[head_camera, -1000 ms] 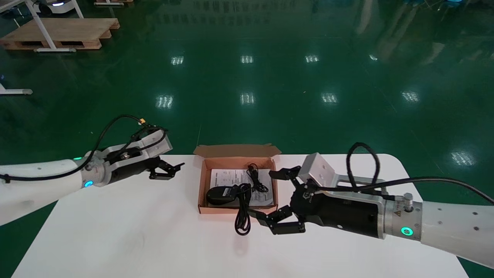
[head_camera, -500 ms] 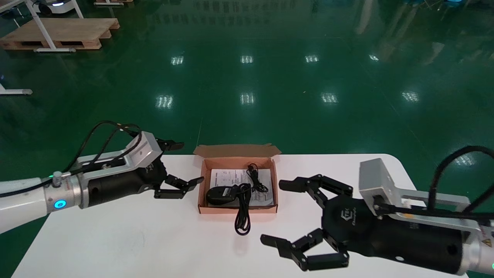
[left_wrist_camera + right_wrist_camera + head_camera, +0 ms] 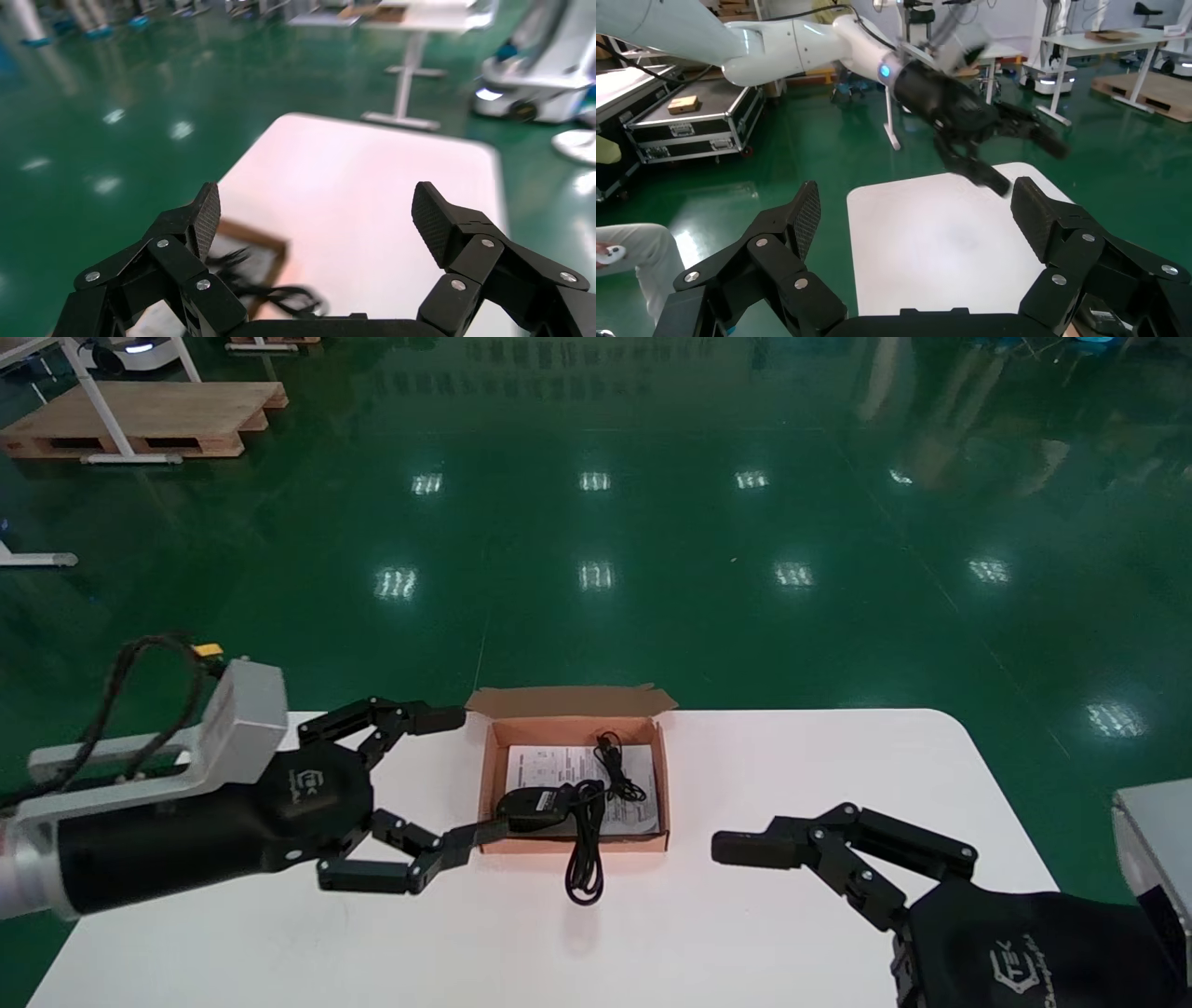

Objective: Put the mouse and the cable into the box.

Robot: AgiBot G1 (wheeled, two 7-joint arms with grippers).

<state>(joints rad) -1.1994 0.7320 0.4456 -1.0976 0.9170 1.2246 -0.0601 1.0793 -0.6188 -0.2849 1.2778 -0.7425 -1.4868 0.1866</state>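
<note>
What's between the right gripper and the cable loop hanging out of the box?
Nothing visible. Only bare table lies between the open right gripper and the cable loop, which drapes over the front wall of the box onto the table.

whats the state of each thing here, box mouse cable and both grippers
brown cardboard box: open, lid flap folded back
black computer mouse: inside the box, at its front wall
black bundled cable: partly in the box, loop draped over the front wall onto the white table
left gripper: open, empty, beside the box
right gripper: open, empty, away from the box
</note>
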